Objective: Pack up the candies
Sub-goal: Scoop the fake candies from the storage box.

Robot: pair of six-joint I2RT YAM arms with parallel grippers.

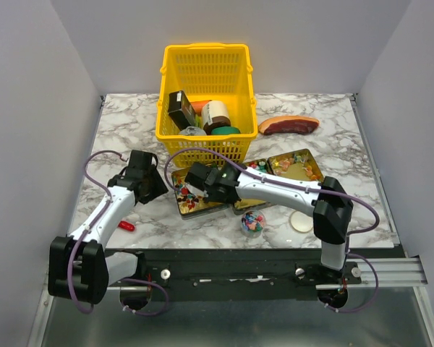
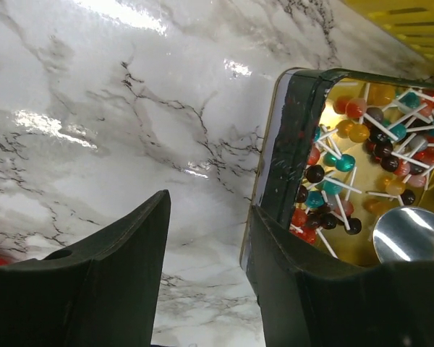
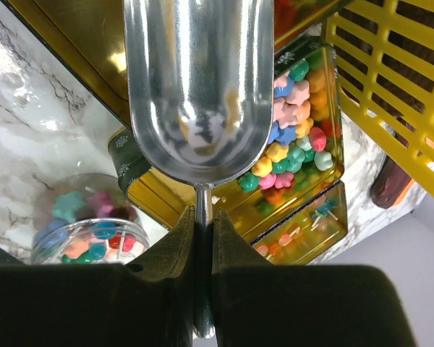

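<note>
Candies (image 3: 296,123) are the target: right jaws pinched narrow on the scoop (image 3: 195,87) handle, empty bowl pointing straight ahead, sweets heaped in the tin (image 3: 166,199) just below, off to one side; left jaws half open beside the lollipop tin (image 2: 293,144).

Bright even overhead light; white glare on marble table (image 2: 50,123), left of left wrist view; scoop (image 3: 195,87) mirror-shiny; candies (image 3: 293,137) sharp; bottom foreground of wrist views dark, blurred; top view shadows soft
</note>
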